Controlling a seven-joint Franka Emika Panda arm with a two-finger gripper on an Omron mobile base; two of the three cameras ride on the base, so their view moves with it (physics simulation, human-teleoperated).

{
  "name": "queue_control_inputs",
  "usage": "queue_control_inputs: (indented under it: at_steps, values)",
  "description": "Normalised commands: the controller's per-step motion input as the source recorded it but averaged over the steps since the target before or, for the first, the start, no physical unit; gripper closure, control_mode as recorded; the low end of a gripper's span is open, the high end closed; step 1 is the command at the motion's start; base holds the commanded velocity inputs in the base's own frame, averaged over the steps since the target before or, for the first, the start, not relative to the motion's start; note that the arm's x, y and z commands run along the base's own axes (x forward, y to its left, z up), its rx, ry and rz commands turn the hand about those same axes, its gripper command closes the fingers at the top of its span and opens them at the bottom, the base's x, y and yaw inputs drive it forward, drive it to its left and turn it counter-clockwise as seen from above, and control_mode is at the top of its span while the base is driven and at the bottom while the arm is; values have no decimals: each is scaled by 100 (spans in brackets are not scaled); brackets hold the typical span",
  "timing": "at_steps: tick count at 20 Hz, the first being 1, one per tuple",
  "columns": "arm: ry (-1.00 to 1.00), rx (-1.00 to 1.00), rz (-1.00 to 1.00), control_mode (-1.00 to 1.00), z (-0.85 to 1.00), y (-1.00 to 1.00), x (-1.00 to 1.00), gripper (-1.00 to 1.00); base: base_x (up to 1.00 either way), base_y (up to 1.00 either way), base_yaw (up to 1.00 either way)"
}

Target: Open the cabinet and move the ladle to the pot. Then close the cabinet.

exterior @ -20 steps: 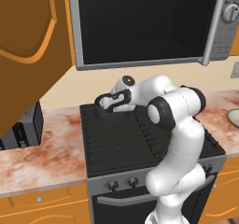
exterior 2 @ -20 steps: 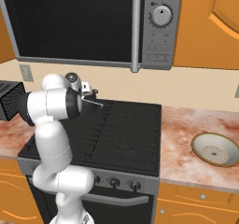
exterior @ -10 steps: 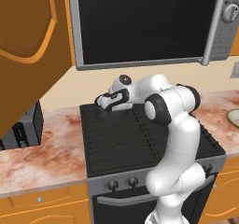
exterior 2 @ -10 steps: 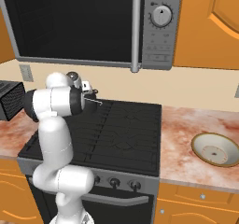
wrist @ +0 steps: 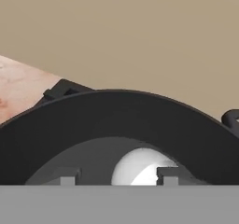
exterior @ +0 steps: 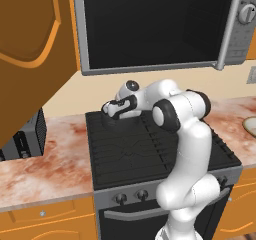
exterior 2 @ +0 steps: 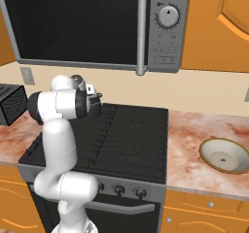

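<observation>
Tool (wrist: 116,177) apart, over ladle (wrist: 137,164) in pot (wrist: 121,120)

Flat, even rendered light, bright overall with no glare and only soft shading on the wall (exterior: 100,91). Base views are sharp edge to edge, no distortion. Hand view is soft and blurry up close, pot (wrist: 116,120) interior dark.

Showing in this kitchen: one microwave (exterior: 155,26), one stove (exterior 2: 121,140), one pot (wrist: 116,134) holding one ladle (wrist: 137,169), one toaster (exterior 2: 10,103), one bowl (exterior 2: 223,155), one open cabinet door (exterior: 27,49), one gripper (exterior: 111,111)
</observation>
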Motion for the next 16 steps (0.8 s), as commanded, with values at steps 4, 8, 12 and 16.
queue_control_inputs:
  at_steps: [4,8,12,16]
  values:
    - [0,0,0,-100,-3,0,2,-100,0,0,0]
    - [-3,0,0,-100,0,0,-2,-100,0,0,0]
    - [-12,0,0,-100,0,0,-45,-100,0,0,0]
    - [-15,0,-1,-100,0,0,-69,-100,0,0,0]
